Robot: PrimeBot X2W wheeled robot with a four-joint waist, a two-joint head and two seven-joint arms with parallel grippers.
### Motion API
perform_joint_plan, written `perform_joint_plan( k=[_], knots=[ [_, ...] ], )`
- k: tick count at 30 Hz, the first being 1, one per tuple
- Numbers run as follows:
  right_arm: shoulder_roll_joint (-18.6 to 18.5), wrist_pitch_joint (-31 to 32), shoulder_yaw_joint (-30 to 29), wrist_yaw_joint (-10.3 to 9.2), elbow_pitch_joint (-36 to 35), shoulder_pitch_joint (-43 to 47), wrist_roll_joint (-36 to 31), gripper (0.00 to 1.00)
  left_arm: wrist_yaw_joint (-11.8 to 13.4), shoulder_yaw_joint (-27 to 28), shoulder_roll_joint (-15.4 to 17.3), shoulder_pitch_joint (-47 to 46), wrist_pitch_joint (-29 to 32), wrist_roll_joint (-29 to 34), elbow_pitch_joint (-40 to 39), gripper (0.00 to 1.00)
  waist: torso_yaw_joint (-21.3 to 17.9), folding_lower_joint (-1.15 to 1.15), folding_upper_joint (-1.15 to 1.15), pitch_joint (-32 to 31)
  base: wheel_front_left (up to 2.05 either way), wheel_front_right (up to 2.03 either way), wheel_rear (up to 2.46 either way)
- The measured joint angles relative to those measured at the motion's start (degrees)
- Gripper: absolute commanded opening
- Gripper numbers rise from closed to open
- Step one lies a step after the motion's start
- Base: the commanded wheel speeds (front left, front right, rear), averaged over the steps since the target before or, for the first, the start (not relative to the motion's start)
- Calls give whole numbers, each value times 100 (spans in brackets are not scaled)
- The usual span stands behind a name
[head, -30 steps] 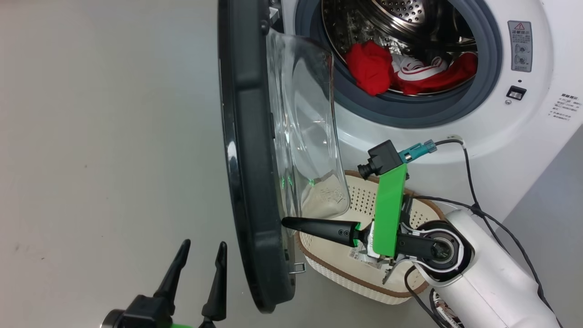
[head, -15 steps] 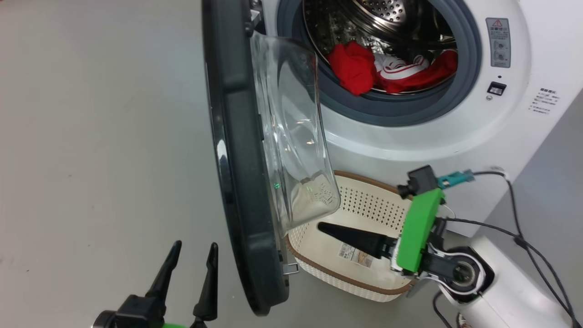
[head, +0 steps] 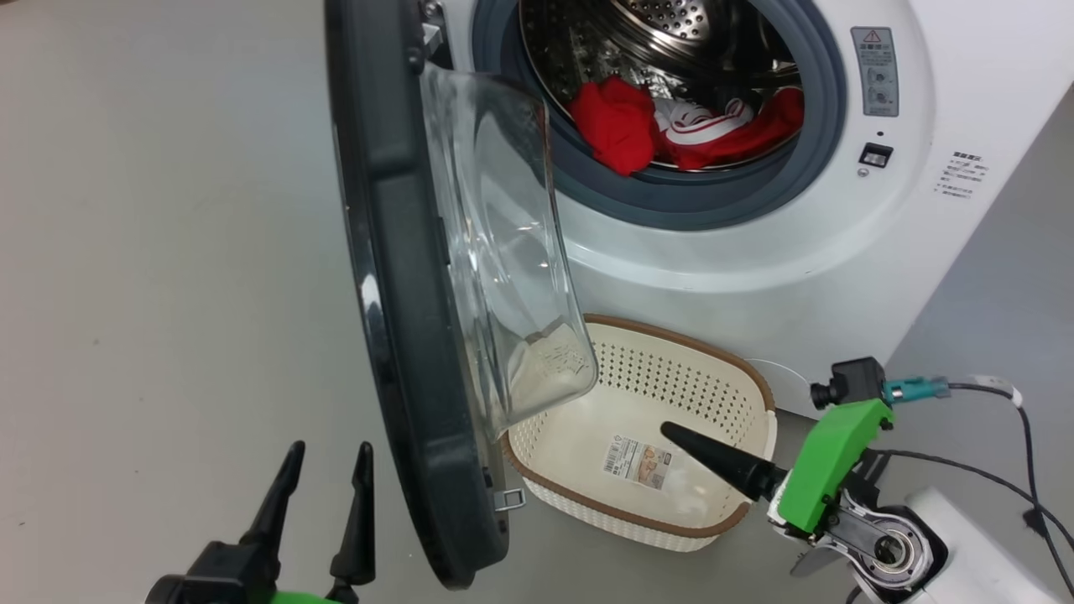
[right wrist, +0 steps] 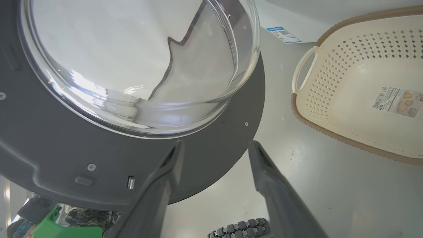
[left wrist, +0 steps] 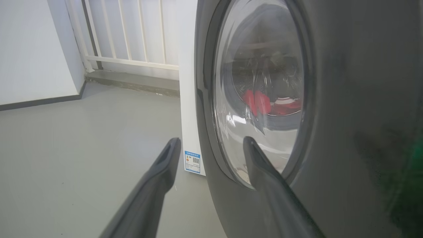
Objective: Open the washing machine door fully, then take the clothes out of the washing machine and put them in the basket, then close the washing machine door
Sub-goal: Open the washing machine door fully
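The right gripper [right wrist: 215, 145] has pulled back from the washing machine door [head: 403, 252]. A moment ago its two fingers were pressed together and its tip was right at the door's inner edge. Now the fingers are spread wide and hold nothing. The tip hangs over the middle of the basket [head: 671, 335], close to the sticker [head: 638, 461] on the basket's bottom. The head camera has turned too, so the whole scene sits more to the left than before.

The door stands out from the washing machine [head: 755, 252], edge-on to the robot, on the left of the right gripper. Its clear glass bowl [head: 503, 252] bulges toward that gripper and hangs over the basket's left end. There is a gap between the gripper's tip and the glass.

The clothes [head: 621, 126] lie in the drum, up and ahead of the right gripper. They are red and white, and one red lump droops onto the grey rubber ring [head: 671, 197]. Between the gripper and the round opening there is open room above the basket.

The left gripper [head: 331, 453] is on the other side of the door. Its fingers are spread and hold nothing. The door's black outer face is near its right finger, with a strip of floor [head: 168, 252] showing between them. To its left the grey floor is wide.
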Motion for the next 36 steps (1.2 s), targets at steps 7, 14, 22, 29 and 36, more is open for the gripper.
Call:
perform_joint_plan(
  k=[7, 14, 22, 29, 36],
  knots=[
    [-201, -598, 90, 0, 53, 126, -194, 100, -1, 71, -1, 1, 0, 0, -3, 100, -89, 0, 0, 25, 0, 0, 0],
    [-374, -1269, 293, 0, 16, 351, -367, 100, 0, 86, -1, 4, 0, 0, -5, 100, -101, 0, 0, -7, 0, 0, 0],
    [-558, -1952, 721, 0, 53, 528, -534, 100, 0, 109, -1, 27, 0, 0, -7, 100, -110, 0, 0, -45, 0, 0, 0],
    [-688, -2585, 1065, 0, 230, 571, -658, 100, 0, 123, -1, 116, 0, 0, -10, 100, -120, 0, 0, -40, 0, 0, 0],
    [-869, -3274, 1424, 1, 452, 569, -1001, 100, 0, 124, -1, 116, 0, 0, -10, 100, -120, 0, 0, -37, 0, 0, 0]
  ],
)
